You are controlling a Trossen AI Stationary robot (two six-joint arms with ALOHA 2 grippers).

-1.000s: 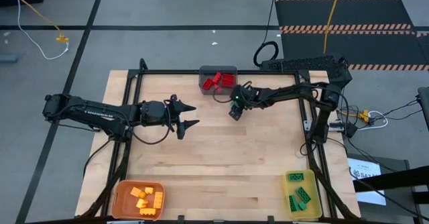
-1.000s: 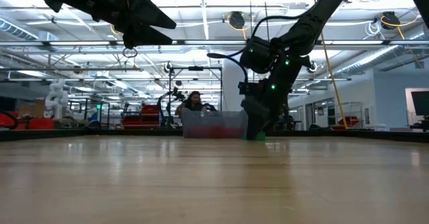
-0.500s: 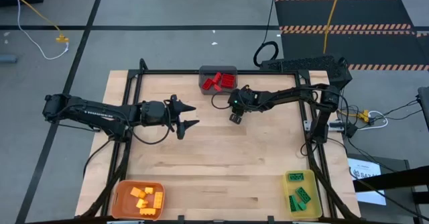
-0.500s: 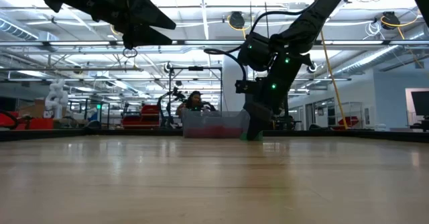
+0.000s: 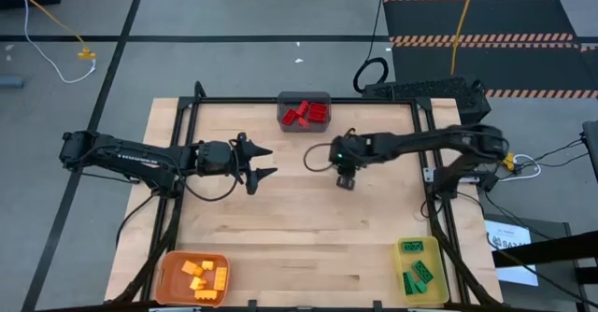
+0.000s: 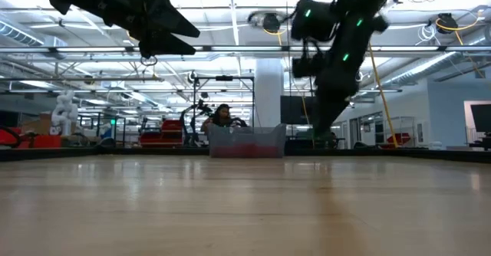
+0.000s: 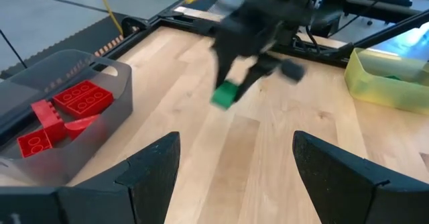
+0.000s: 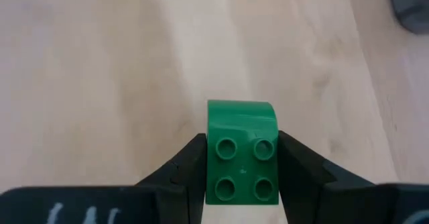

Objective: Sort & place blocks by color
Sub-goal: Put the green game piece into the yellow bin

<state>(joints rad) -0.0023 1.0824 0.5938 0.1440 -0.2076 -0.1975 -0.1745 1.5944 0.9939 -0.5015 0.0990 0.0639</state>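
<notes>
My right gripper hangs over the middle of the table, shut on a small green studded block. The left wrist view shows the same green block below that gripper's dark fingers. My left gripper hovers open left of centre, pointing toward the right arm, with nothing between its fingers. Red blocks lie in the grey bin at the far edge. Yellow-orange blocks lie in the orange bin, and green blocks lie in the yellow bin. My right gripper pinches the green block by two opposite side walls, one finger on each side. The fingers come from above, pointing down. The block's studded face looks up toward the wrist. It hangs clear of the table.
The grey bin stands at the far edge, the orange bin at the near left corner, the yellow bin at the near right corner. A black frame runs along the table's sides. Bare wood lies between the bins.
My right gripper has risen from the table beside the grey bin, taking the green block up with it. It has gone toward the table's near and right edges. The block, on the wood a second ago, is lifted clear.
</notes>
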